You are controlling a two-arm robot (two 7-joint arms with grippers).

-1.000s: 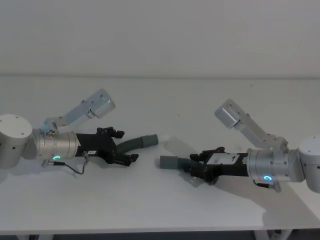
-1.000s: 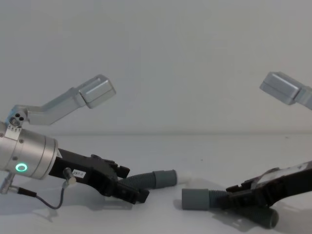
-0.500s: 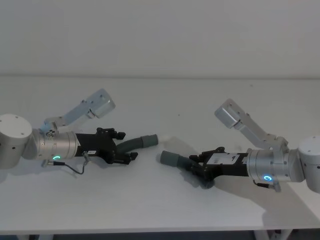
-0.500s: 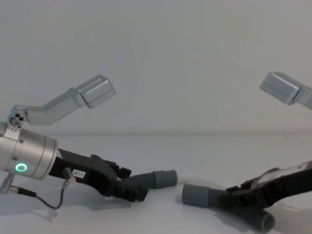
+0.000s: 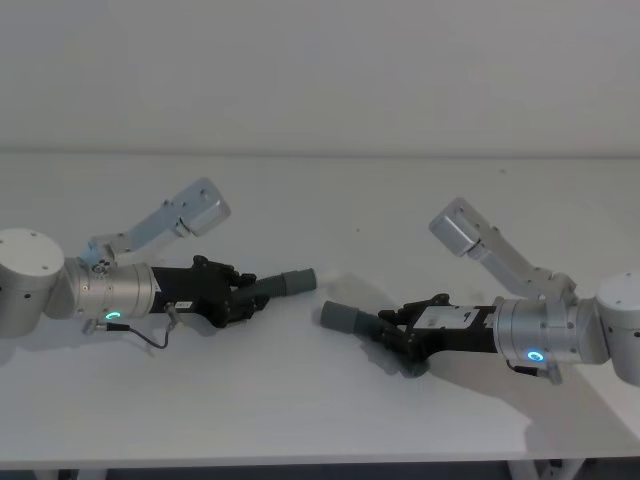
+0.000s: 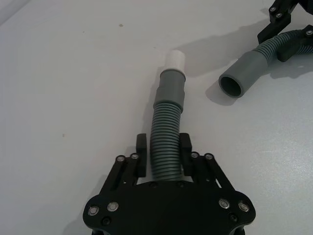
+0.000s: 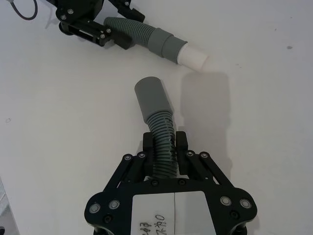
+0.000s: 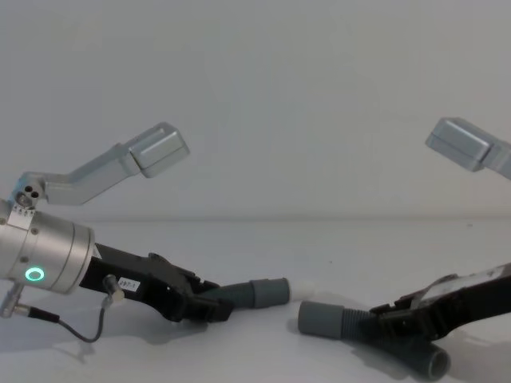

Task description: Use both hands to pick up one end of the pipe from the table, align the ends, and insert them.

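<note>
Left pincer (image 6: pixel 164 147) is pressed in on the ribbed part of the short hose piece (image 6: pixel 165 122), one finger either side, hose running straight out ahead of it. Its white-tipped cuff (image 6: pixel 171 84) points toward the robot's right, white tip (image 6: pixel 175 59) leading. Left arm (image 5: pixel 105 290) lies low over the surface (image 5: pixel 330 200), left of centre, green ring light (image 8: pixel 33 274) lit.

Right pincer (image 7: pixel 165 141) is pinching the long hose piece (image 7: pixel 161 129) on the ribs just behind its open cuff (image 7: pixel 152 98). The mouth of that cuff faces the robot's left. In the chest view the plain ribbed tail end (image 8: pixel 427 363) hangs out below the pincer. Right arm (image 5: pixel 560 338) is low, right of centre, blue ring light (image 5: pixel 537 356) glowing.

Both cuffs are near the middle of the surface, close to each other but apart, with a clear gap between. Not in line: the head view puts the white-tipped cuff farther from the robot and the open cuff nearer. The white tip points past the open mouth, not into it. Ends not yet joined. Both cuffs throw shadows on the surface beside them; can't tell whether either touches it.
</note>
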